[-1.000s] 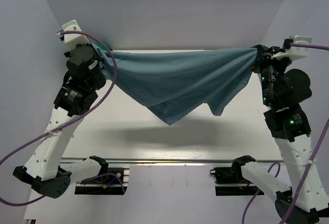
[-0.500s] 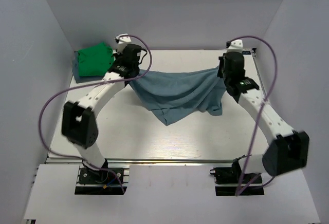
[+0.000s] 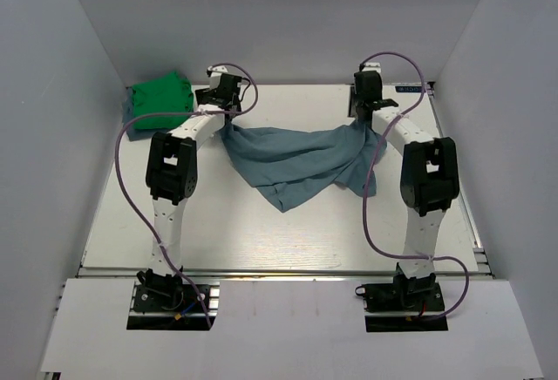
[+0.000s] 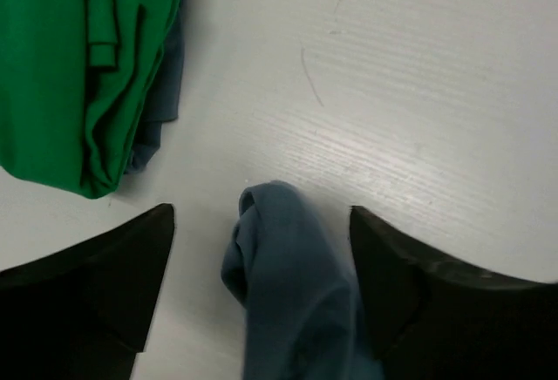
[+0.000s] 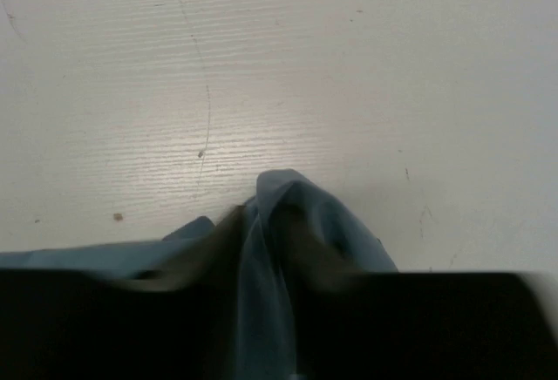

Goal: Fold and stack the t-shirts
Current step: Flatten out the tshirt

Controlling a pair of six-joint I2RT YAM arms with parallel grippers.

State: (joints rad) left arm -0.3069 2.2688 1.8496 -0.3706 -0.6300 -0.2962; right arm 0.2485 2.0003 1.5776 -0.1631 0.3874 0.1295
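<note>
Fingers (image 4: 87,301), left, wide around blue-grey t-shirt (image 4: 292,301).

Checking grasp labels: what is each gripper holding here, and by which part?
The right gripper is opening around the blue-grey t-shirt at a bunched fold at one end. The left gripper has jaws apart around another bunch, apparently not gripping.

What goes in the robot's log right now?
left gripper open around blue shirt | right gripper opening around it | green shirt folded far-left
</note>
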